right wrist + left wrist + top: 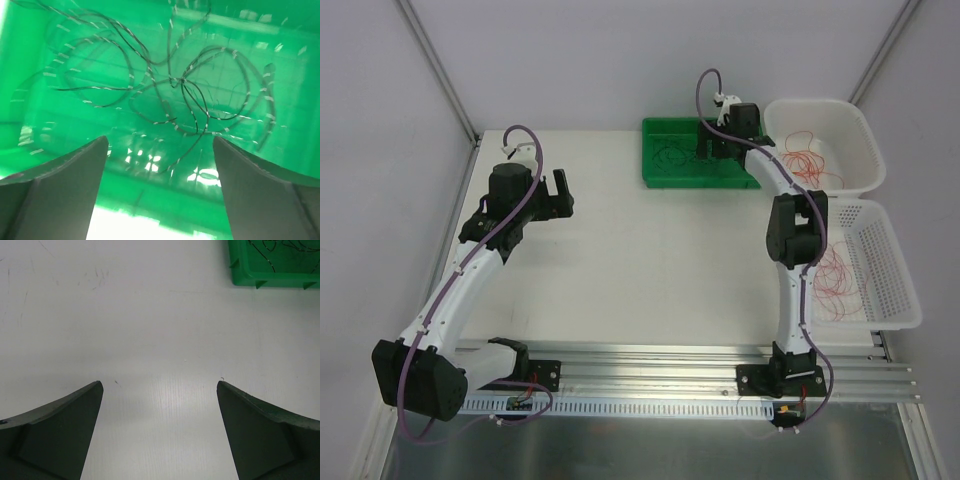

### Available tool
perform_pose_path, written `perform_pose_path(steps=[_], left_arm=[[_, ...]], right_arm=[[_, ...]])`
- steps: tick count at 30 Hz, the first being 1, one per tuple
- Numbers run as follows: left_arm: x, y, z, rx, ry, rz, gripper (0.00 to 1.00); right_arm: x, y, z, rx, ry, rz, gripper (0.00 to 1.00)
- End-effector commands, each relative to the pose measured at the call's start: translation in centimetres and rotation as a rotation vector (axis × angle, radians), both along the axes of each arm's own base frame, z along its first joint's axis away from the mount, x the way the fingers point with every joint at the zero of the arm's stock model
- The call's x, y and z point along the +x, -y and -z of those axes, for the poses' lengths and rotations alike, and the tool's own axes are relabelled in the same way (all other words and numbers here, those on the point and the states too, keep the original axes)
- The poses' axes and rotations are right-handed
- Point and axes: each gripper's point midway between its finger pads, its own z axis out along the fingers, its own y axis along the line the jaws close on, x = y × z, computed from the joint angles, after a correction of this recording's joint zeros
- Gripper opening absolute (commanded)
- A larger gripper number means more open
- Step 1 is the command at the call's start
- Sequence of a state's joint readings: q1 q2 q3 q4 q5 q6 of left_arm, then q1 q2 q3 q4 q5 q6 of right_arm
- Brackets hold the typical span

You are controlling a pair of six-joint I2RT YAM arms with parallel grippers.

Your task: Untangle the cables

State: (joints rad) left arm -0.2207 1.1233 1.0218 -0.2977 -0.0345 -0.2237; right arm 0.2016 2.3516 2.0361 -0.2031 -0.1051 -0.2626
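Hovering over the shallow green plastic tray (660, 182), the right gripper (160, 142) has jaws spread and empty. I judge it is lined up on the knot of thin dark striped cables (182, 82) inside. The left gripper (160, 384) is likewise spread, holding nothing above the white table (125, 315) — probably waiting. Thin red cables (808, 160) lie in two white plastic baskets (817, 103).

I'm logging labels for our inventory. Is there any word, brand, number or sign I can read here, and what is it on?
None can be read: no word, number or sign shows on the green bin, the upper white basket, the lower white basket or the table.
The pale bands along the dark cables are not letters.
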Motion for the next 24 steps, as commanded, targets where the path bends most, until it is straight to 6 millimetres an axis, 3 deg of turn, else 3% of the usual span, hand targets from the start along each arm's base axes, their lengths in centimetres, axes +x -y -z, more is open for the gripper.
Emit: perform_pose_path(steps=[1,2,3,5,6,7,9,10,12,13,16,17,19,20,21,23,24], left_arm=[[-0.4,-0.2,-1.1,-0.004,0.031,0.007,0.99],[-0.4,-0.2,-1.2,-0.003,0.034,0.012,0.99],[-0.4,-0.2,-1.4,-0.001,0.039,0.013,0.99],[-0.5,-0.3,-1.4,0.003,0.043,0.014,0.99],[-0.5,-0.3,-1.7,0.002,0.05,0.011,0.99],[-0.5,-0.5,-1.8,0.009,0.055,0.008,0.99],[-0.7,-0.8,-2.2,0.016,0.072,-0.004,0.99],[-0.8,-0.9,-2.4,0.023,0.078,-0.005,0.99],[-1.0,-1.3,-3.0,0.028,0.102,-0.021,0.99],[-1.1,-1.4,-3.2,0.028,0.108,-0.027,0.99],[-1.4,-1.8,-4.0,0.021,0.141,-0.047,0.99],[-1.5,-1.9,-4.1,0.022,0.149,-0.05,0.99],[-1.8,-2.2,-4.8,0.018,0.18,-0.068,0.99],[-1.9,-2.3,-4.9,0.016,0.186,-0.072,0.99],[-2.2,-2.3,-5.5,0.009,0.208,-0.073,0.99],[-2.5,-2.2,-5.9,-0.009,0.227,-0.071,0.99],[-2.8,-2.2,-6.5,-0.016,0.245,-0.069,0.99]], right_arm=[[-2.1,-1.0,-15.6,0.096,0.246,-0.043,0.92],[-2.9,-1.2,-16.7,0.104,0.257,-0.051,0.95],[-4.4,-1.2,-19.4,0.12,0.291,-0.055,0.96],[-6.3,-1.1,-21.6,0.144,0.31,-0.048,0.98],[-7.4,-0.7,-21.5,0.148,0.29,-0.035,0.99],[-9.3,-0.2,-24.6,0.165,0.337,-0.027,0.99],[-11.6,0.7,-25.8,0.175,0.338,0.013,1.0],[-14.2,1.5,-27.7,0.182,0.366,0.026,1.0],[-17.1,2.7,-28.7,0.178,0.365,0.063,0.99],[-20.0,3.6,-30.2,0.183,0.395,0.077,1.0],[-25.0,5.6,-30.8,0.175,0.401,0.129,1.0],[-26.6,6.6,-30.0,0.157,0.393,0.161,1.0],[-33.4,9.0,-32.1,0.164,0.469,0.208,1.0],[-33.4,9.3,-32.1,0.161,0.47,0.225,1.0],[-36.8,10.5,-32.3,0.161,0.501,0.247,1.0],[-40.0,11.6,-31.7,0.159,0.509,0.272,1.0],[-42.8,12.7,-32.0,0.169,0.564,0.296,1.0]])
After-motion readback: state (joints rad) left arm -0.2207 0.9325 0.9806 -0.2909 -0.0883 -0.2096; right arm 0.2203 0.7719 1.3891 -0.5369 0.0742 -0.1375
